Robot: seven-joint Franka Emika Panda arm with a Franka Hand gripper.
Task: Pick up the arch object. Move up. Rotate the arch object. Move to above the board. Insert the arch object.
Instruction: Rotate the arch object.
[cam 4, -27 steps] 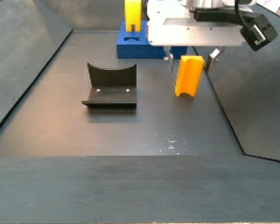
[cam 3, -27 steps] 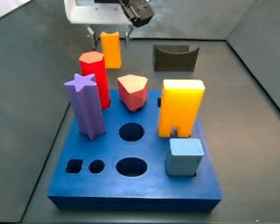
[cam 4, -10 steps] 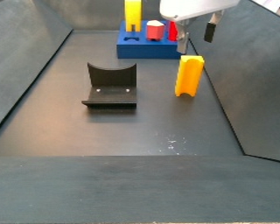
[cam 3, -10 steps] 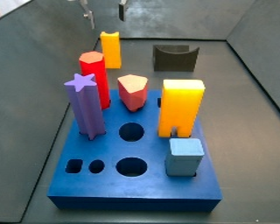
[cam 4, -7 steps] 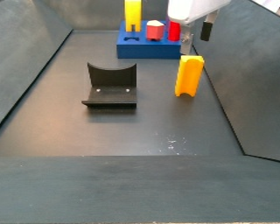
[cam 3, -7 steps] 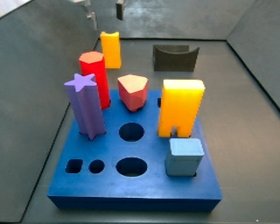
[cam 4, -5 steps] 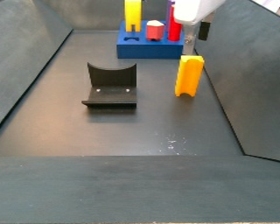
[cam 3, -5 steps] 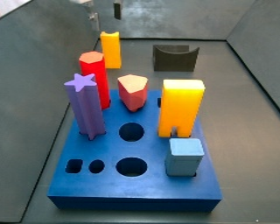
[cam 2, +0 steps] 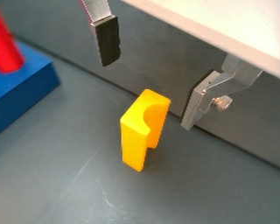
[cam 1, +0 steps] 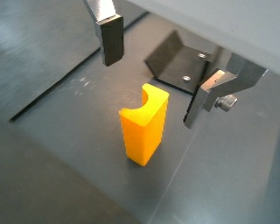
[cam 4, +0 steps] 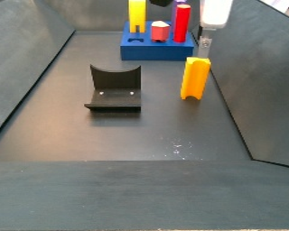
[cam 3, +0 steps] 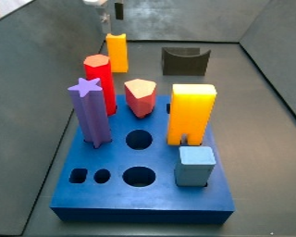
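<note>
The arch object (cam 1: 143,127) is a slim yellow-orange block with a curved notch at its top. It stands upright on the dark floor, apart from the blue board (cam 3: 144,190), and shows in both wrist views (cam 2: 143,129) and both side views (cam 3: 117,52) (cam 4: 195,78). My gripper (cam 1: 154,74) hangs well above it, open and holding nothing. The dark pads (cam 1: 108,39) stand far apart on either side of the block, not touching it. In the side views only the gripper's lower part shows, at the frame top (cam 3: 110,8) (cam 4: 208,40).
The fixture (cam 3: 183,60) (cam 4: 113,87) stands on the floor near the arch object. The board carries a purple star post (cam 3: 89,111), a red post (cam 3: 99,79), a pink piece (cam 3: 140,97), a big yellow-orange block (cam 3: 192,113) and a light blue cube (cam 3: 195,167). Slanted walls enclose the floor.
The gripper, earlier low around the arch object, has risen steadily, almost out of the side views. The arch object has stayed standing in place.
</note>
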